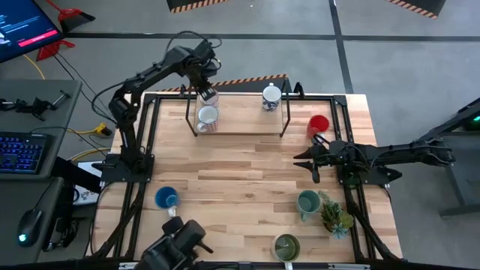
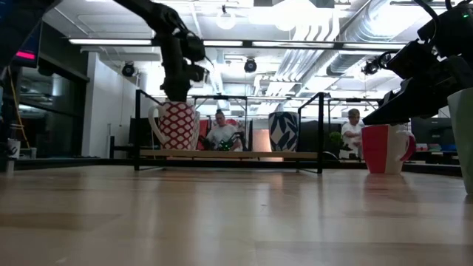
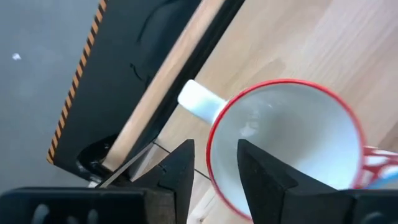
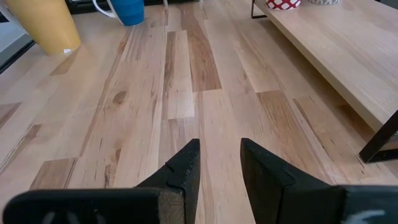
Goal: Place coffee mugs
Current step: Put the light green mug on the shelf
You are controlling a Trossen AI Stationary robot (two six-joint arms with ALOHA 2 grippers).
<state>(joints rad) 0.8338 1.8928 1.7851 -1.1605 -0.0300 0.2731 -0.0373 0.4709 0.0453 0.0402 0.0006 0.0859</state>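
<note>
A wooden table is seen from above, with a dark robot arm on each side. Along the far edge of the table stands a low raised wooden shelf on black legs. The left gripper is at the far left end of that shelf, directly over a white mug with a grey pattern and red rim. In the left wrist view, its two dark fingers stand slightly apart with the mug's rim between them; the frames do not show whether the pads press on the rim. A red-patterned mug sits on the shelf just in front of the gripper, and a white mug with a dark blue pattern sits toward the shelf's right end. The right gripper hovers above bare wood right of centre, its fingers parted and holding nothing. A red mug stands on the table near it, beside the shelf's right end. Nearer the front are a blue mug on the left, a teal mug beside a small spiky potted plant on the right, and an olive green mug at the front edge.
</note>
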